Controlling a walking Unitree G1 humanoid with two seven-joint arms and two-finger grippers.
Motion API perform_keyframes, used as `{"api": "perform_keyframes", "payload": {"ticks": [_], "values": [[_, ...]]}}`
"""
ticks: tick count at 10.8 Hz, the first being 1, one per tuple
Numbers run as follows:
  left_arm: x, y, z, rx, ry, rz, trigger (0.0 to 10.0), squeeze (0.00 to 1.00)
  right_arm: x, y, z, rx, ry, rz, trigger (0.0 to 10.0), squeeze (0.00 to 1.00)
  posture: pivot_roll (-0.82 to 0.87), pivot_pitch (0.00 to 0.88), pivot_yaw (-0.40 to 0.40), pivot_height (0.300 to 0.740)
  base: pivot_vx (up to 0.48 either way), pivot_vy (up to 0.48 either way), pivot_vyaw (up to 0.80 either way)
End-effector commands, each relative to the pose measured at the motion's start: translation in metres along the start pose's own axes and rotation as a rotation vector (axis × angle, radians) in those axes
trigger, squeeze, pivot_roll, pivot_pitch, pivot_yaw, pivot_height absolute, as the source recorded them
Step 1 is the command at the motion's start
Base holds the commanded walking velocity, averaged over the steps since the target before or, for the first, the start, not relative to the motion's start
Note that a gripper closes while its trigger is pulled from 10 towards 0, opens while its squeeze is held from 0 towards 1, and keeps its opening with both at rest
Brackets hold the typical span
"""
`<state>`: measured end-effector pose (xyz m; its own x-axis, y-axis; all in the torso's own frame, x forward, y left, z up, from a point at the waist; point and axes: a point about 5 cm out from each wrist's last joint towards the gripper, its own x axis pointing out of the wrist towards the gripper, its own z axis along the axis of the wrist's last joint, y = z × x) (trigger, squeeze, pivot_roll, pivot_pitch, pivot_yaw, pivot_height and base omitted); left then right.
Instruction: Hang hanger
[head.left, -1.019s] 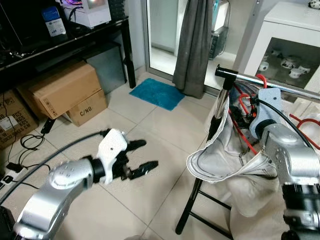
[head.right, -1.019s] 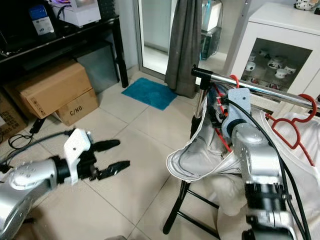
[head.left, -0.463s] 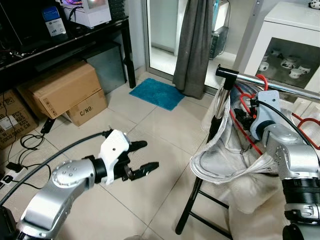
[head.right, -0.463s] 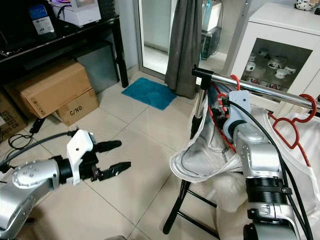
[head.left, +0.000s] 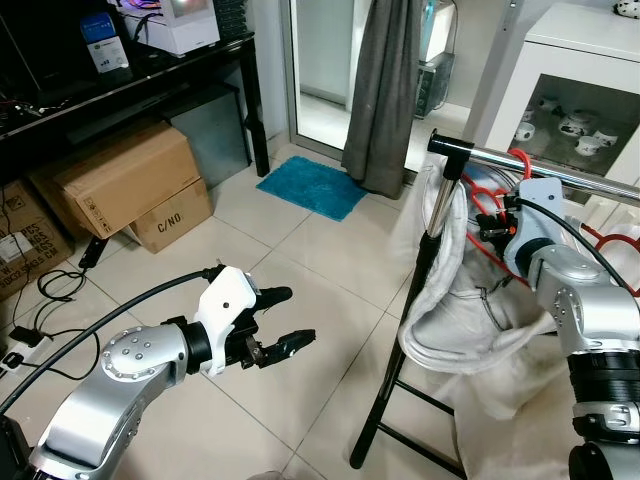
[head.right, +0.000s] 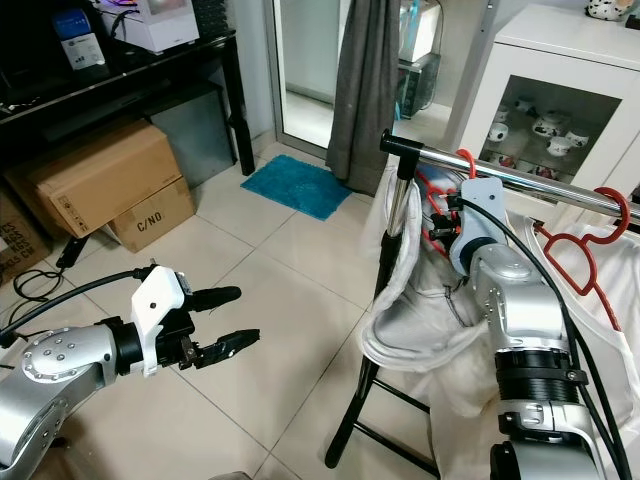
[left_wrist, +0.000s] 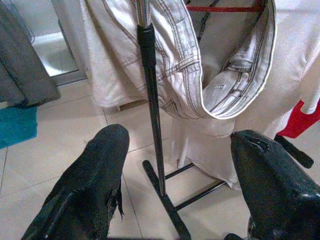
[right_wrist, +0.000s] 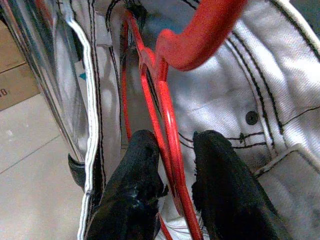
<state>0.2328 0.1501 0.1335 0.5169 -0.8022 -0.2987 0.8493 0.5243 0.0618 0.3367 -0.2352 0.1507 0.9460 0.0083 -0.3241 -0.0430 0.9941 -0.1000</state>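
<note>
Left gripper (head.left: 283, 320) hovers over the glossy tiled floor (head.left: 300, 250), its two black fingers spread and holding nothing. At the right, a thin red wire hanger (head.left: 492, 200) carrying pale denim trousers (head.left: 470, 330) sits just under the chrome rail (head.left: 560, 168) of a black-legged garment rack.

From the left wrist, the rack's black upright post (left_wrist: 152, 115) stands between the parted fingers (left_wrist: 95, 175), beside stitched denim.

From the right wrist, the right gripper (right_wrist: 172, 170) is pinched on the hanger's red wire, whose thicker, smooth curved hook arcs above.
</note>
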Motion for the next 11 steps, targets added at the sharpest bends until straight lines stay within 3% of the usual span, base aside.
{"api": "perform_keyframes", "payload": {"ticks": [1,3,4,5,6,7,11], "values": [[-0.0018,-0.0006,0.0025,0.029,0.002,0.0,10.0,0.0,-0.0007,-0.0007,0.0023,-0.01,0.0,0.009,0.0,0.0,0.08,0.0,0.025,0.74,0.0,0.0,0.0],[-0.0015,-0.0007,0.0032,0.035,0.002,0.0,10.0,0.0,-0.0015,-0.0025,0.0043,-0.047,0.006,0.009,0.0,0.0,0.08,0.0,0.024,0.74,0.0,0.0,0.0],[-0.0013,-0.0012,0.0031,0.036,0.003,0.0,10.0,0.0,-0.0017,-0.0011,0.005,-0.079,0.014,0.023,10.0,0.0,0.08,0.0,0.022,0.74,0.0,0.0,0.0],[-0.0009,-0.0016,0.0028,0.038,0.004,0.001,10.0,0.0,-0.0018,0.0007,0.0059,-0.078,0.013,0.038,10.0,0.0,0.08,0.0,0.021,0.74,0.0,0.0,0.0],[-0.0007,-0.0017,0.0028,0.039,0.004,0.002,10.0,0.0,-0.0024,0.0015,0.0077,-0.076,0.01,0.044,10.0,0.78,0.08,0.0,0.019,0.74,0.0,0.0,0.0],[-0.0009,-0.0018,0.0026,0.04,0.004,0.003,10.0,0.0,-0.0029,0.002,0.0093,-0.074,0.009,0.049,10.0,1.0,0.08,0.0,0.019,0.74,0.0,0.0,0.0],[-0.0023,-0.0039,0.0,0.038,0.011,0.006,10.0,0.0,-0.0081,0.0019,0.0112,-0.069,0.026,0.048,10.0,1.0,0.08,0.0,0.016,0.74,0.0,0.0,0.0]]}}
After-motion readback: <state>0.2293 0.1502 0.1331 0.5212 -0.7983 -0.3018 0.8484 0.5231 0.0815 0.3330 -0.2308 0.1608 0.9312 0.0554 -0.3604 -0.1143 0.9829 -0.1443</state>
